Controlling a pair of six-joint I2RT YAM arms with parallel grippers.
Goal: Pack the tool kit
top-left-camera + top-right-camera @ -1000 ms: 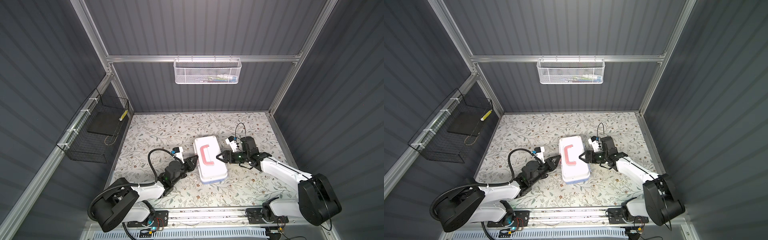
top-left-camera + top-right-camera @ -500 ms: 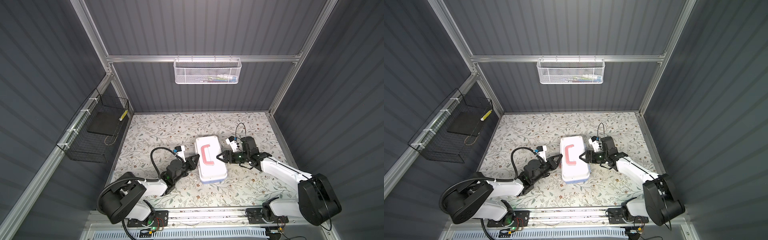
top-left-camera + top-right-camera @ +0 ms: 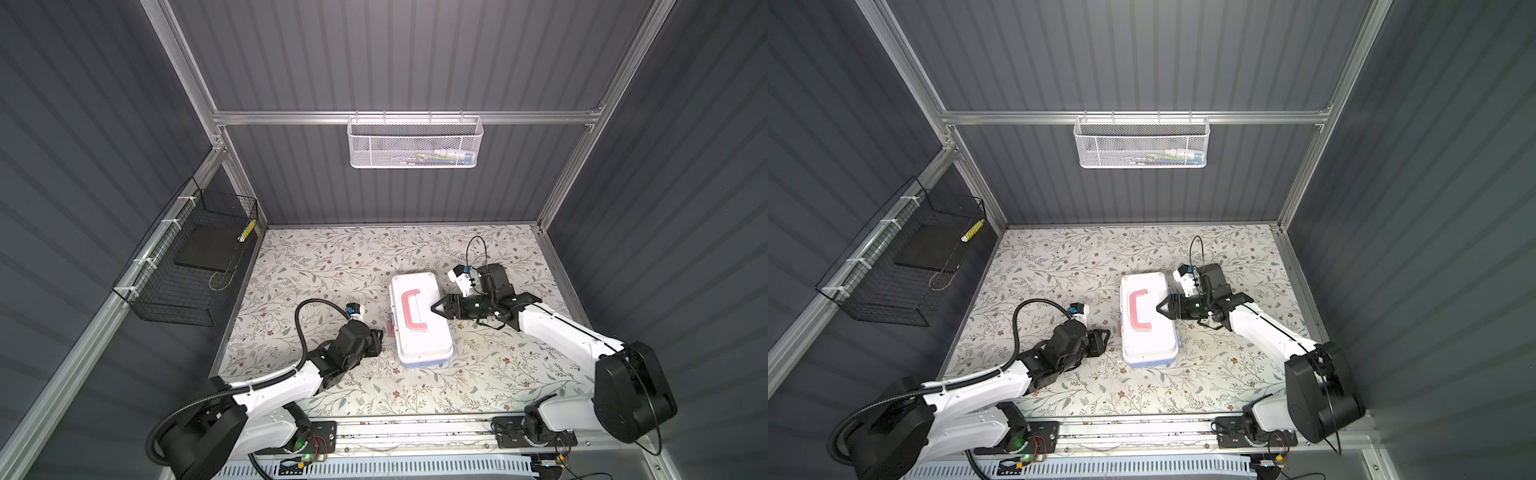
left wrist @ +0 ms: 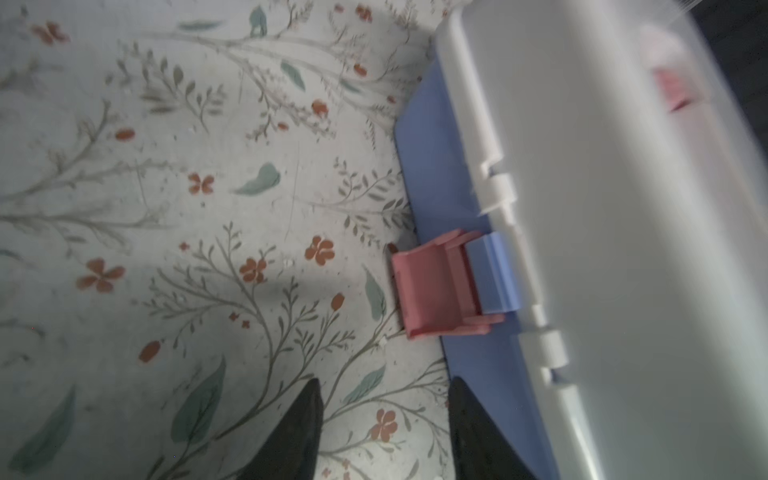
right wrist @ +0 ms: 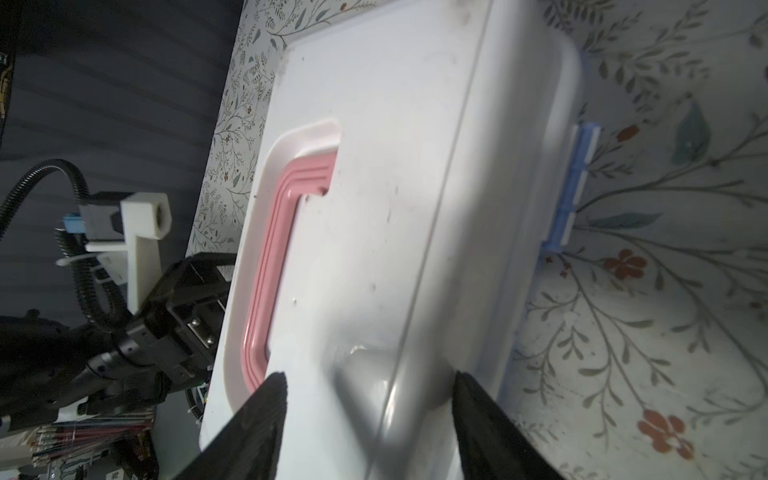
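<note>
1. Left jaws: nearest the rail. They stand apart and empty, with only bare table [image 4: 166, 208] in the gap in the left wrist view. They lie low beside the box, just short of the latch and not touching it. This placement is judged to line them up for swinging the latch closed.
2. Latch [image 4: 436, 286]: pink; it hangs swung out from the blue base [image 4: 432, 166], free end down by the table, and is not hooked over the lid. The box therefore reads as shut but not locked.
3. Box [image 3: 419, 320]: sits flat at mid-table, long axis running near to far; the white lid [image 5: 395, 208] is down on the base and the pink handle [image 3: 409, 309] lies folded in its recess. No loose tools show on the table, so packing is judged complete except for latching.
4. Right jaws: spread wide and straddling the lid's hinge-side edge, one tip over the lid top by the handle, the other toward the blue hinge [image 5: 573, 187]. No grip can be made out, and contact with the lid cannot be told. They are judged to be placed there to hold the lid down and brace the box against a push from the latch side.
5. Black basket [image 3: 174, 307]: hung on the side wall by the left arm, off the table; a dark slab lies inside. It has no part in this step.
6. White basket [image 3: 415, 145]: farthest, hung on the back rail; its contents are too small to name.
</note>
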